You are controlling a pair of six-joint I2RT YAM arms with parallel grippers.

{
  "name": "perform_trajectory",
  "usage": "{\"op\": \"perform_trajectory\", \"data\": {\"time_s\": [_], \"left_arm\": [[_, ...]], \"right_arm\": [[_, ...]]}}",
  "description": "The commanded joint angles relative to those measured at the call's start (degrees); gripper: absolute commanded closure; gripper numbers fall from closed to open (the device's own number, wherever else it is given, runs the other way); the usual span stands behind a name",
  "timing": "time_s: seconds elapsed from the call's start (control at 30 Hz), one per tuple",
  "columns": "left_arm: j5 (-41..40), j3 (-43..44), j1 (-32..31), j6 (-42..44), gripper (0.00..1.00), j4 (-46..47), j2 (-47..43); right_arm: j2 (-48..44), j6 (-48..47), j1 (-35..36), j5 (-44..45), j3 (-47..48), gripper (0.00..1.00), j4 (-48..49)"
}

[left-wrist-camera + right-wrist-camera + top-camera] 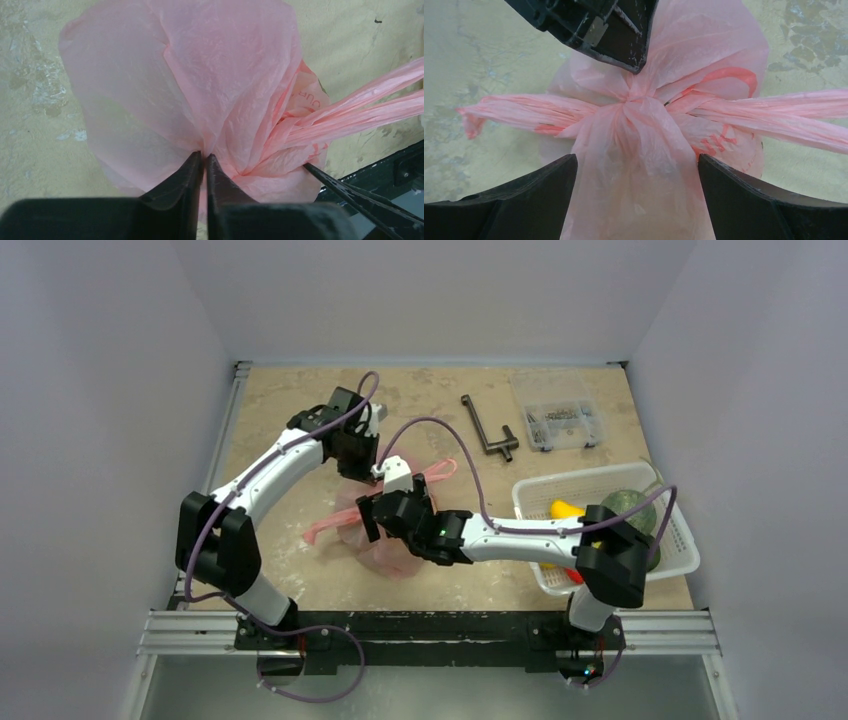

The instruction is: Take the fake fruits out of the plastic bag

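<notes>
While over plastic bag (392, 562), arms (275, 468) bent

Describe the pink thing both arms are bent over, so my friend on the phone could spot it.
Start at the tan table; near its middle lies a plastic bag. It is thin, translucent pink film, gathered at the neck with handles trailing sideways, pinched in the left tool. Its soft, crumpled pink sets it apart from the stiff white lattice basket to its right.
</notes>
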Motion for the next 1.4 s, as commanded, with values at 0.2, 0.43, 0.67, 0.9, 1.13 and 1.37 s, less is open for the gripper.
{"op": "perform_trajectory", "data": {"time_s": [0.2, 0.43, 0.67, 0.9, 1.13, 1.37], "left_arm": [[-0.5, 2.6, 1.5, 2.1, 1.0, 0.1, -2.1], [-8.3, 1.0, 2.8, 0.3, 1.0, 1.4, -5.8], [-8.2, 0.2, 6.0, -0.6, 1.0, 2.8, -7.5], [-8.6, -0.1, 7.8, -0.9, 1.0, 2.6, -6.5], [-6.9, -0.6, 10.5, -1.3, 1.0, 3.3, -7.9], [-5.7, -1.0, 11.0, -1.1, 1.0, 3.7, -8.2]], "right_arm": [[7.1, -3.6, 0.6, 5.1, 5.4, 0.44, 3.2], [6.8, -2.5, 1.0, 4.4, 4.1, 0.85, 3.7], [3.4, -2.4, 1.4, -4.4, 0.6, 1.0, 2.1], [-5.4, 1.2, 2.6, -9.4, -9.4, 1.0, 5.2], [-14.1, 3.6, 2.9, -13.1, -22.8, 1.0, 15.4], [-18.0, 5.0, 2.9, -14.3, -27.5, 1.0, 13.8]]}}
